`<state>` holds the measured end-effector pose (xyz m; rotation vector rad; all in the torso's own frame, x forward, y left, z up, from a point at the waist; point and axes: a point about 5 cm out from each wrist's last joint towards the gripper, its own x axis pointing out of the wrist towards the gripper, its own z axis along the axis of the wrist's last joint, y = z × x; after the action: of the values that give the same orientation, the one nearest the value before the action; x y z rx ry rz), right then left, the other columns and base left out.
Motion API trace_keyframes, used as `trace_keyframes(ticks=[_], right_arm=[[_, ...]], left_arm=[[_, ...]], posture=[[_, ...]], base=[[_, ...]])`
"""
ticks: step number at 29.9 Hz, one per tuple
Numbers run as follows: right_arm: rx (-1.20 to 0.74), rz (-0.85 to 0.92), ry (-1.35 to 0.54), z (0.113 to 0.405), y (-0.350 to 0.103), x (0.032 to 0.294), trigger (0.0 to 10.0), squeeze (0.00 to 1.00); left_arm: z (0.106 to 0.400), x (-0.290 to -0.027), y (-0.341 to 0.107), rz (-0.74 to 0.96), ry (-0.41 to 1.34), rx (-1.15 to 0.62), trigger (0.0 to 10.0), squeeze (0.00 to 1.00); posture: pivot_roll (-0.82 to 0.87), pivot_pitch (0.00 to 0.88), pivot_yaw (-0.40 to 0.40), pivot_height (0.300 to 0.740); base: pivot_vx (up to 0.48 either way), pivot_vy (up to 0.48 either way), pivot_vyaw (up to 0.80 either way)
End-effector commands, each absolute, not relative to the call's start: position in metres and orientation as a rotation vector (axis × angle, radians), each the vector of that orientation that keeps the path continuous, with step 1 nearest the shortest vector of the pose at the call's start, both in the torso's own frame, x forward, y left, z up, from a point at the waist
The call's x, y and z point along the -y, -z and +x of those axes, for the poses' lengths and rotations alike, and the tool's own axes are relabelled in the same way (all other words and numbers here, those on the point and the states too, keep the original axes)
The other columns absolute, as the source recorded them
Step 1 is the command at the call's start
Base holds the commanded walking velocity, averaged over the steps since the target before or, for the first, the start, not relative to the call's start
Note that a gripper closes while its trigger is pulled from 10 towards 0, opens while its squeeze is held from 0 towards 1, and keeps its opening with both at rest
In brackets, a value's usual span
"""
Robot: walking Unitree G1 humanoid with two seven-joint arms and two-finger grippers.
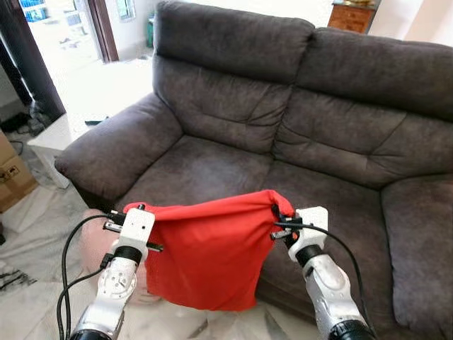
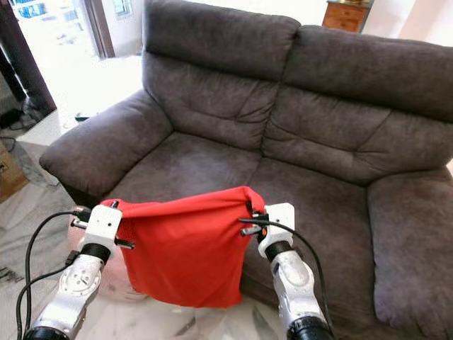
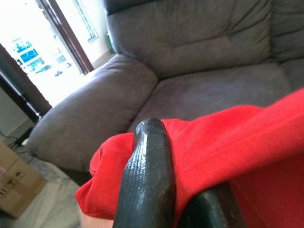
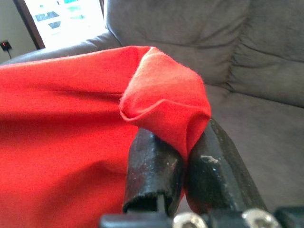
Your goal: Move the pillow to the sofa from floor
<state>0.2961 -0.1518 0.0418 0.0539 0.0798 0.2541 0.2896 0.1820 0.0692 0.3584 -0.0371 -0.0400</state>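
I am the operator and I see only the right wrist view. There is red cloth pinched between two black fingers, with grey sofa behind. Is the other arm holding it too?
Observer: Yes. The left end effector grips the other top corner of the red pillow, so it hangs spread between both arms.
Operator: Is the pillow over the seat already?
Observer: Not yet. It hangs in front of the sofa, with its lower edge below the seat's front edge.
Operator: Is anything lying on the seat?
Observer: I see nothing on the cushions. A cardboard box stands on the floor beyond the sofa's arm, on the robot's left.
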Motion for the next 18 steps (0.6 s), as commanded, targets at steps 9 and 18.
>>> trace_keyframes(ticks=[9, 18], right_arm=[[0.015, 0.069, -0.155, 0.3068, -0.0612, 0.1672, 10.0, 0.0], [0.017, 0.067, -0.156, 0.3082, -0.062, 0.1663, 10.0, 0.0]], left_arm=[[0.2971, -0.1956, -0.0888, 0.36, -0.02, 0.114, 10.0, 0.0], [0.2973, -0.1947, -0.0884, 0.358, -0.02, 0.114, 10.0, 0.0]], posture=[[0.05, 0.0, -0.042, 0.74], [0.05, 0.0, -0.045, 0.74]], base=[[0.0, -0.139, -0.41], [0.0, 0.0, 0.0]])
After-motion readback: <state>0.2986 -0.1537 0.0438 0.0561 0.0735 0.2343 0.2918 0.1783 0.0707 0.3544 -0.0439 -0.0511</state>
